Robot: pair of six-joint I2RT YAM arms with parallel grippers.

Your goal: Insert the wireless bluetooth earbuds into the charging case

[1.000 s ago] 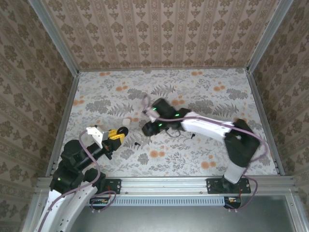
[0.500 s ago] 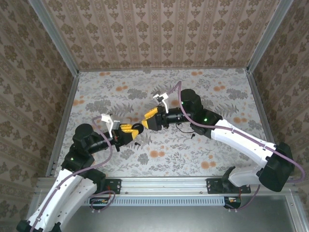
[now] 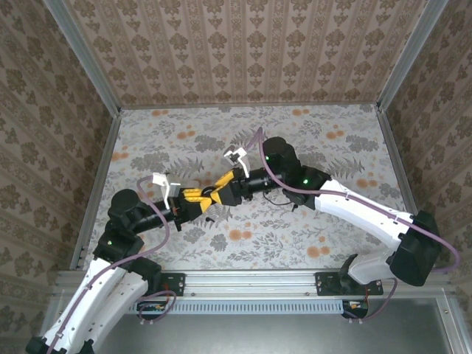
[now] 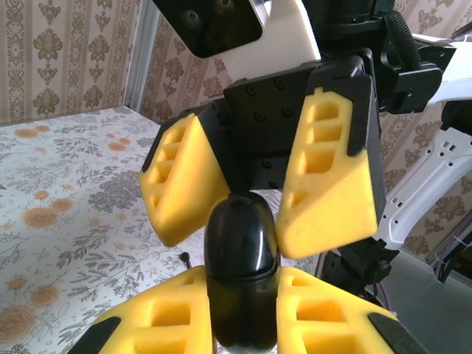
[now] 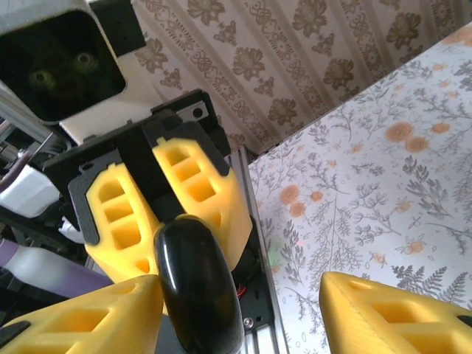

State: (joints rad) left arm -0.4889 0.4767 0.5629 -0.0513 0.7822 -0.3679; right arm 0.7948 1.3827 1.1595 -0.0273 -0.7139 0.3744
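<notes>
Left of centre on the flower-patterned table cloth (image 3: 147, 151), the white left arm stretches toward the middle. Its left gripper (image 3: 199, 197), with blocky yellow fingers full of hollow cells, is pinched on a glossy black rounded charging case (image 4: 241, 265). The case stands up between the pads, clear of the table. Facing it head-on, the right gripper (image 3: 219, 189) has its matching yellow fingers spread, one on either side of the case's upper end. In the right wrist view one finger (image 5: 88, 317) sits just beside the case and the other is well apart from it. Further right, a tiny black earbud (image 3: 294, 206) lies on the cloth near the white right arm, apart from both grippers.
</notes>
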